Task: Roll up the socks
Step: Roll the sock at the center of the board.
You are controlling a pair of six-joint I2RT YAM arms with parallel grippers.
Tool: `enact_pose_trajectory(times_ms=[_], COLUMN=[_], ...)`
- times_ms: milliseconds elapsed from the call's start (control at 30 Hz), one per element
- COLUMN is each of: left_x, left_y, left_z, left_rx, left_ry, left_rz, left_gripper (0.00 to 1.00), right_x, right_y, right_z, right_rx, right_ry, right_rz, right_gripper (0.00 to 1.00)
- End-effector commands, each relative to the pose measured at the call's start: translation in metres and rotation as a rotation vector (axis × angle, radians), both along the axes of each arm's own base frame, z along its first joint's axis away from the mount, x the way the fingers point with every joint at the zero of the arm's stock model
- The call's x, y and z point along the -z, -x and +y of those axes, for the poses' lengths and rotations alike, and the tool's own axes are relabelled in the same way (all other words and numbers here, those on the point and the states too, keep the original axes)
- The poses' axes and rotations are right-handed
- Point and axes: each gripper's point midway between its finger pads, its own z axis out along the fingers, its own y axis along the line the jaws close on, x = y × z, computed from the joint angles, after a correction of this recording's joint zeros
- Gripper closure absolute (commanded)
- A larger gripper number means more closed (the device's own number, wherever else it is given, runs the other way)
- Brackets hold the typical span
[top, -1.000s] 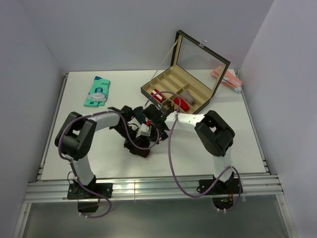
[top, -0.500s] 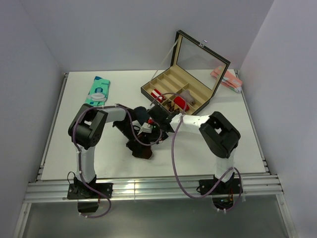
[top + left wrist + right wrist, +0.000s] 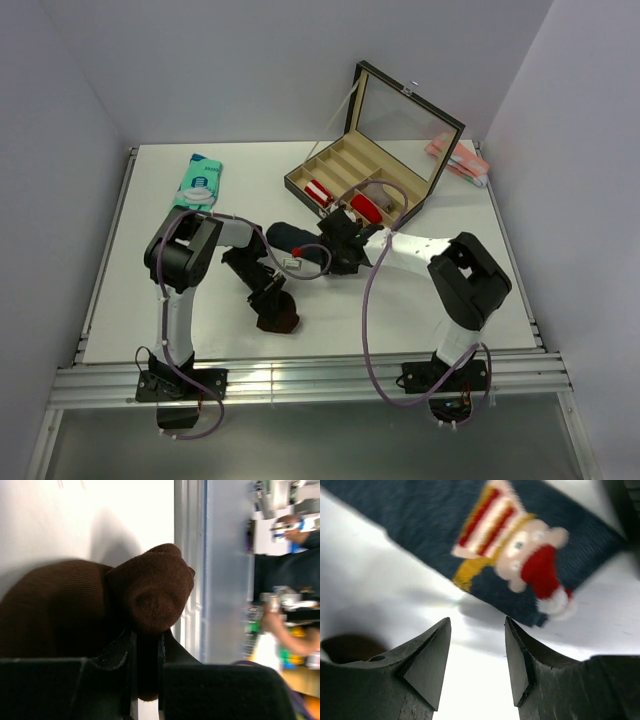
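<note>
Two changes stand out against a second ago: the right end effector (image 3: 477, 625), then closed and crowded against the left one over the dark fabric, has drawn away with its fingers now apart, and the left end effector (image 3: 146, 640) has carried its load nearer the arm bases. The left one is clamped on the dark brown sock (image 3: 150, 587), a fold of it pinched between the fingers and a rounded, bunched lump bulging just past their tips, the rest spreading on the white bench (image 3: 330, 335). The navy sock (image 3: 415, 525), earlier covered by both arms, now lies flat just ahead of the right end effector's tips, not touched by them. It bears a small figure in red, cream and yellow stripes. Beyond the right end effector stands an open box (image 3: 350, 163) with tan dividers, its glazed lid (image 3: 405, 110) tilted up; a red roll (image 3: 365, 208) and a red-and-white striped roll (image 3: 318, 190) sit in the near compartments. A teal packet (image 3: 197, 182) lies flat well beyond the left end effector, and a pink item (image 3: 455, 157) lies behind the box. The brown sock is ribbed knit with a soft matte look; the navy one is a finer weave.
</note>
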Motion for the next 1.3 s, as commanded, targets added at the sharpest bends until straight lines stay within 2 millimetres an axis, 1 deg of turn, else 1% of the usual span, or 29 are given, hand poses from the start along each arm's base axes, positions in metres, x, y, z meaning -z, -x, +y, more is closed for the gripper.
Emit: enact_pose_trajectory(times_ms=[0, 133, 167, 233, 267, 300, 333, 367, 400, 433, 467, 500, 533, 567, 600, 633, 667, 700, 733, 800, 833, 867, 900, 933, 1000, 1033, 1100, 1133, 1267], left_x=[0.05, 0.049, 0.049, 0.049, 0.049, 0.049, 0.049, 0.049, 0.049, 0.048, 0.048, 0.049, 0.049, 0.048, 0.049, 0.049, 0.049, 0.049, 0.049, 0.049, 0.05, 0.049, 0.05, 0.049, 0.049, 0.049, 0.05, 0.05, 0.05], left_y=[0.004, 0.004, 0.004, 0.003, 0.004, 0.004, 0.004, 0.004, 0.003, 0.003, 0.002, 0.002, 0.002, 0.002, 0.001, 0.0, 0.001, 0.0, 0.0, -0.001, 0.0, -0.001, -0.002, -0.001, -0.001, -0.001, -0.002, -0.002, -0.002], left_z=[0.041, 0.041, 0.041, 0.041, 0.041, 0.041, 0.041, 0.041, 0.04, 0.041, 0.04, 0.04, 0.04, 0.04, 0.04, 0.04, 0.04, 0.039, 0.039, 0.039, 0.039, 0.039, 0.039, 0.039, 0.039, 0.039, 0.038, 0.039, 0.039], left_rx=[0.144, 0.142, 0.144, 0.141, 0.144, 0.142, 0.141, 0.14, 0.139, 0.137, 0.136, 0.136, 0.134, 0.133, 0.132, 0.129, 0.129, 0.128, 0.126, 0.123, 0.123, 0.122, 0.12, 0.122, 0.119, 0.118, 0.118, 0.116, 0.115], left_ry=[-0.208, -0.204, -0.2, -0.199, -0.198, -0.199, -0.2, -0.199, -0.197, -0.198, -0.196, -0.194, -0.195, -0.196, -0.196, -0.197, -0.199, -0.198, -0.2, -0.201, -0.202, -0.201, -0.202, -0.201, -0.204, -0.203, -0.202, -0.204, -0.207], left_rz=[-0.088, -0.083, -0.083, -0.082, -0.081, -0.077, -0.076, -0.074, -0.078, -0.078, -0.08, -0.083, -0.082, -0.081, -0.083, -0.082, -0.079, -0.079, -0.076, -0.079, -0.076, -0.075, -0.074, -0.074, -0.067, -0.065, -0.068, -0.067, -0.068], left_gripper=[1.0, 0.99, 1.0, 1.0, 1.0, 1.0, 1.0, 1.0, 1.0, 1.0, 1.0, 1.0, 1.0, 1.0, 1.0, 1.0, 1.0, 1.0, 1.0, 1.0, 1.0, 1.0, 1.0, 1.0, 1.0, 1.0, 1.0, 1.0, 1.0], right_x=[-0.021, -0.033, -0.034, -0.047, -0.046, -0.059, -0.063, -0.061, -0.076, -0.077, -0.093, -0.098, -0.1, -0.113, -0.12, -0.132, -0.138, -0.143, -0.147, -0.147, -0.142, -0.137, -0.131, -0.119, -0.107, -0.098, -0.092, -0.08, -0.065], right_y=[-0.017, -0.017, -0.015, -0.016, -0.013, -0.013, -0.012, -0.008, -0.007, -0.004, -0.002, 0.004, 0.008, 0.011, 0.022, 0.026, 0.035, 0.051, 0.057, 0.07, 0.087, 0.095, 0.101, 0.112, 0.118, 0.13, 0.139, 0.141, 0.144], right_z=[-0.024, -0.026, -0.029, -0.035, -0.041, -0.042, -0.045, -0.049, -0.051, -0.053, -0.054, -0.052, -0.055, -0.054, -0.042, -0.036, -0.025, -0.008, 0.004, 0.021, 0.041, 0.051, 0.058, 0.073, 0.084, 0.098, 0.114, 0.117, 0.127], right_rx=[0.088, 0.118, 0.129, 0.173, 0.19, 0.209, 0.222, 0.23, 0.235, 0.232, 0.229, 0.223, 0.225, 0.212, 0.17, 0.155, 0.087, 0.018, -0.018, -0.116, -0.199, -0.268, -0.308, -0.372, -0.45, -0.508, -0.578, -0.61, -0.673], right_ry=[0.108, 0.06, 0.06, 0.031, 0.032, -0.001, -0.015, -0.021, -0.056, -0.066, -0.098, -0.104, -0.092, -0.115, -0.133, -0.162, -0.176, -0.205, -0.231, -0.219, -0.227, -0.205, -0.183, -0.139, -0.069, -0.053, -0.057, -0.03, -0.023], right_rz=[-0.097, -0.145, -0.153, -0.194, -0.2, -0.233, -0.25, -0.257, -0.296, -0.32, -0.366, -0.385, -0.407, -0.452, -0.477, -0.529, -0.554, -0.569, -0.588, -0.626, -0.632, -0.642, -0.644, -0.632, -0.638, -0.633, -0.631, -0.623, -0.624], right_gripper=[0.45, 0.45, 0.45, 0.45, 0.45, 0.46, 0.47, 0.48, 0.5, 0.5, 0.51, 0.51, 0.51, 0.51, 0.5, 0.5, 0.49, 0.49, 0.48, 0.46, 0.44, 0.43, 0.42, 0.41, 0.4, 0.39, 0.38, 0.37, 0.35])
